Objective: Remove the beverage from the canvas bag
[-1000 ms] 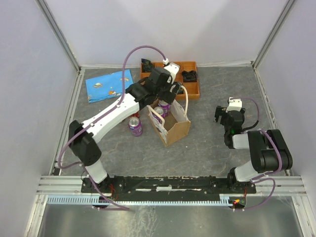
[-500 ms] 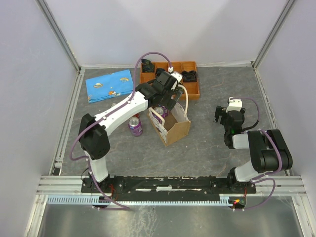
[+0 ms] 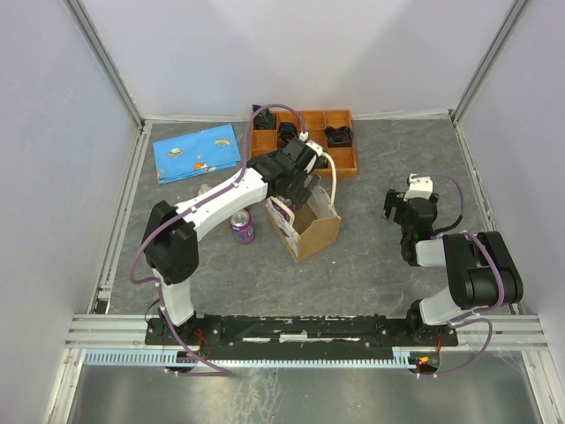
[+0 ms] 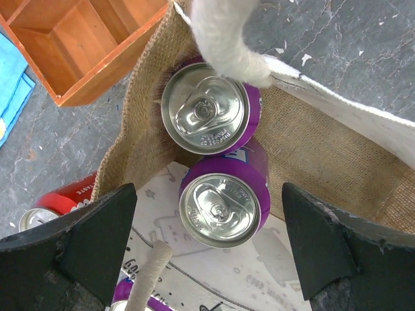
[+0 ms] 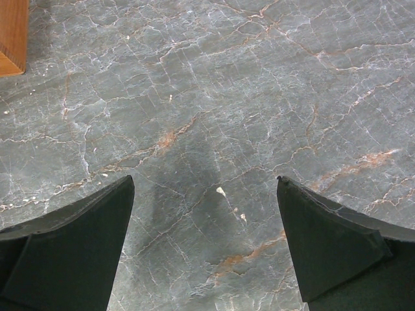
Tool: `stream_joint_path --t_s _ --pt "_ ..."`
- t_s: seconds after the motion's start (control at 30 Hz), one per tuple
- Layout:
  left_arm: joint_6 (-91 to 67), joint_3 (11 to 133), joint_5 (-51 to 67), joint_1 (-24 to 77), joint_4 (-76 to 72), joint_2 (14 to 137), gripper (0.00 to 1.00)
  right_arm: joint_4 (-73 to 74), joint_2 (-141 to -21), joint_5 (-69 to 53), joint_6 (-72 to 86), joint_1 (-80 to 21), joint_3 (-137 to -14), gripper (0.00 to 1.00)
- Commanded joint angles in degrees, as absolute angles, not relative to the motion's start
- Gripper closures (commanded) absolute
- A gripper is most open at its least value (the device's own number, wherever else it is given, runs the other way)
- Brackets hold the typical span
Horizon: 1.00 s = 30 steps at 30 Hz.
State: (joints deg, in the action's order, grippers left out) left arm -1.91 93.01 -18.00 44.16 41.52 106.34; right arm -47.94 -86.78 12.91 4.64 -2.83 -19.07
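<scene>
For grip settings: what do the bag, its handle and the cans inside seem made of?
Canvas bag: coarse matte tan weave, likely burlap or jute. Handle: fuzzy white cord, probably cotton. Cans: shiny silver pull-tab tops, purple sides, apparently aluminium.

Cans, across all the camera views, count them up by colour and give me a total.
Purple cans: 3, the upper can and lower can inside the canvas bag, and a third purple can outside it
Red cans: 1, the red can outside the bag
Colour unclear: 1, a can mostly hidden by the left arm
Total: 5
</scene>
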Motion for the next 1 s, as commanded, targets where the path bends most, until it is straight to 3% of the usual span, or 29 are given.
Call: stream_joint_path --t_s 0.0,0.97 --pt "-3.7 92.4 -18.7 44.3 41.0 107.4 0.01 -49.8 -86.3 12.8 4.4 -2.6 -20.6 0.01" --pt "-4.4 89.3 -14.5 43.6 37.8 112.8 0.03 -49.8 -86.2 12.8 4.4 -2.6 -20.5 0.01"
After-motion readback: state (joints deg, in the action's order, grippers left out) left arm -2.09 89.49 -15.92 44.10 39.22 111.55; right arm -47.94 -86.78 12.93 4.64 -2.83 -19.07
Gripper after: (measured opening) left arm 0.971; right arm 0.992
